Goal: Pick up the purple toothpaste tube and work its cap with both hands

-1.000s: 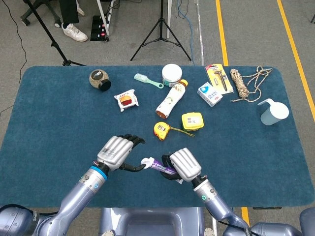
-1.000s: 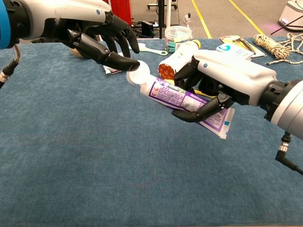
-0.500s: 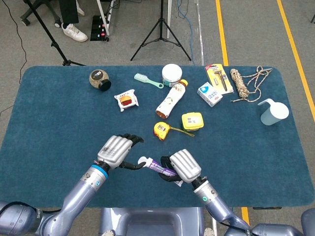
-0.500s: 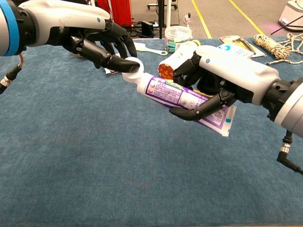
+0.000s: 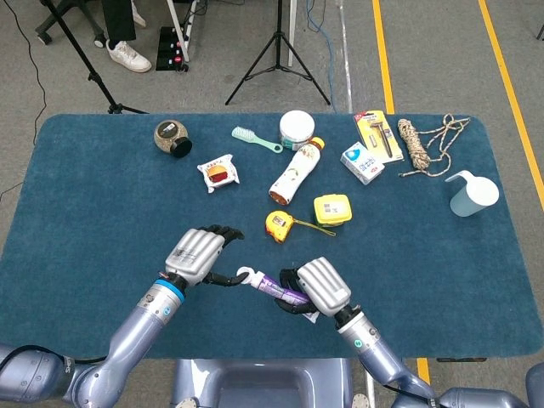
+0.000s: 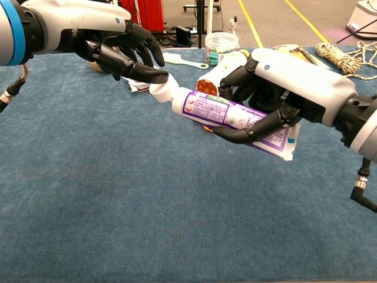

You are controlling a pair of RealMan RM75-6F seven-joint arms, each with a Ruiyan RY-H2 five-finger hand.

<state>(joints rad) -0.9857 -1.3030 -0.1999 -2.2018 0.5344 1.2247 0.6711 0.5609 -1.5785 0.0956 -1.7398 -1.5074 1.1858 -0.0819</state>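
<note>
The purple toothpaste tube (image 6: 235,117) (image 5: 277,288) hangs above the near part of the table, lying nearly level with its white cap (image 6: 162,92) (image 5: 246,275) pointing left. My right hand (image 6: 294,88) (image 5: 320,286) grips the tube's body, fingers wrapped over and under it. My left hand (image 6: 109,41) (image 5: 197,253) is at the cap end, a fingertip (image 6: 154,75) touching the top of the cap. Whether its thumb presses the cap from the other side is hidden.
Farther back on the blue table (image 5: 102,212) lie a yellow tape measure (image 5: 278,225), a yellow box (image 5: 332,209), a lying bottle (image 5: 294,172), a snack pack (image 5: 218,172), a jar (image 5: 172,137), a comb (image 5: 254,139), a white tub (image 5: 297,128), rope (image 5: 422,140) and a jug (image 5: 470,194).
Both hands have shifted only slightly with the tube, which has levelled out a little. A left fingertip is still touching the top of the cap.
</note>
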